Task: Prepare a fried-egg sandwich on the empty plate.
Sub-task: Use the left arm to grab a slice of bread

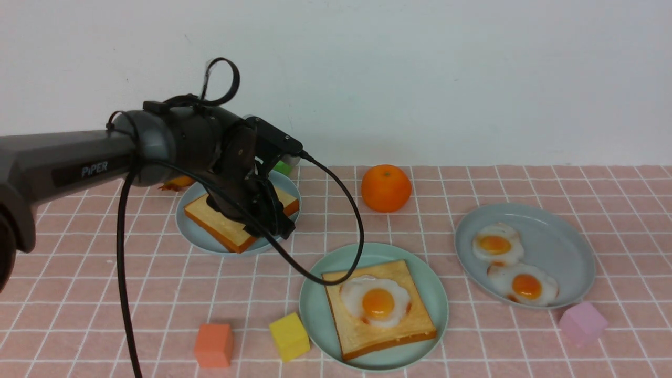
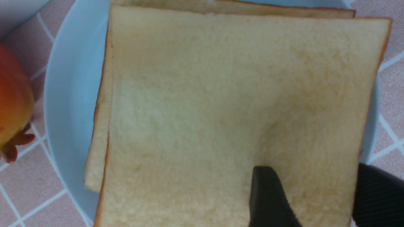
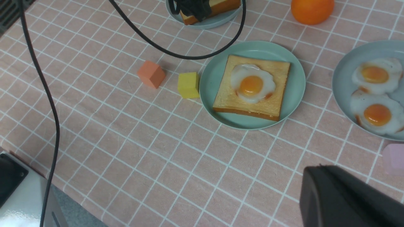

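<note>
The surface (image 1: 525,357) is pink with a white grid. A mint-green plate (image 1: 315,310) carries golden toast (image 1: 367,336) with an orange-brown crust and a white egg (image 1: 378,303) with an orange yolk. Elsewhere there are a pale-blue plate (image 1: 188,231), a grey-blue plate (image 1: 562,247), an orange block (image 1: 213,345), a yellow block (image 1: 289,336) and a lilac block (image 1: 583,323). The left claw (image 2: 314,176) is black.

Plates: three. One mint-green plate (image 1: 312,315), one pale-blue plate (image 1: 191,236), one grey-blue plate (image 1: 562,241).
Toast: three slices. One single slice (image 1: 367,328) on the mint-green plate. Two stacked on the pale-blue plate, the top slice (image 2: 221,110) and the lower slice (image 2: 98,142), which shows only as a strip.
Eggs: three. One middle egg (image 1: 378,302) on the single slice. Two on the grey-blue plate, the far egg (image 1: 494,244) and the near egg (image 1: 525,286).
Blocks: three in plain sight. One orange block (image 1: 213,344), one yellow block (image 1: 289,336), one pink block (image 1: 581,323).
Green piece (image 1: 282,168): one, half hidden behind the arm (image 1: 79,157), shape unclear.
Fruit: two. One orange (image 1: 386,188) and one orange-red fruit (image 2: 12,101), mostly hidden.
</note>
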Tool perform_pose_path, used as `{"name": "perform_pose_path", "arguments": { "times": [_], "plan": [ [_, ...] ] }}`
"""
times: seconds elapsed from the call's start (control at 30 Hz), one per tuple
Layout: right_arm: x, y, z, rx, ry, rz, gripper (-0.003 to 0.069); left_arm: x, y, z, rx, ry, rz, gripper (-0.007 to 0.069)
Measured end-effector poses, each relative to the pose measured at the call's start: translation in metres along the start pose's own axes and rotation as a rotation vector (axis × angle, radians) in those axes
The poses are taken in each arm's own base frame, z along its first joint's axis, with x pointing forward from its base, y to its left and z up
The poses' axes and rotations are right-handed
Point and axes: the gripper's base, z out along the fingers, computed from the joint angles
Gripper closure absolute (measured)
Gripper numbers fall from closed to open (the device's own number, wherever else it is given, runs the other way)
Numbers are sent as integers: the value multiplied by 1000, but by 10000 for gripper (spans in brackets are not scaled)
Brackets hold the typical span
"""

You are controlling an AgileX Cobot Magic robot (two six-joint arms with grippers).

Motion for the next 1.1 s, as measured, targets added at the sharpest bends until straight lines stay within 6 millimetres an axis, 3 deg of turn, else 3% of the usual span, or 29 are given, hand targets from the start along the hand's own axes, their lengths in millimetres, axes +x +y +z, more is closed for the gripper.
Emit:
{"name": "perform_pose_path", "arguments": {
  "times": [0.3,0.9,1.0,1.1],
  "plan": [
    [0,0,0,-2,0,1,646,-4,3,-18,0,-16,-15,244],
    [2,1,0,-16,20,9,641,3,-2,0,22,34,-30,218],
    [2,2,0,-19,20,11,641,3,-2,0,22,35,-29,260],
    [2,2,0,-23,21,13,641,3,-2,0,21,37,-28,359]
  ]
}}
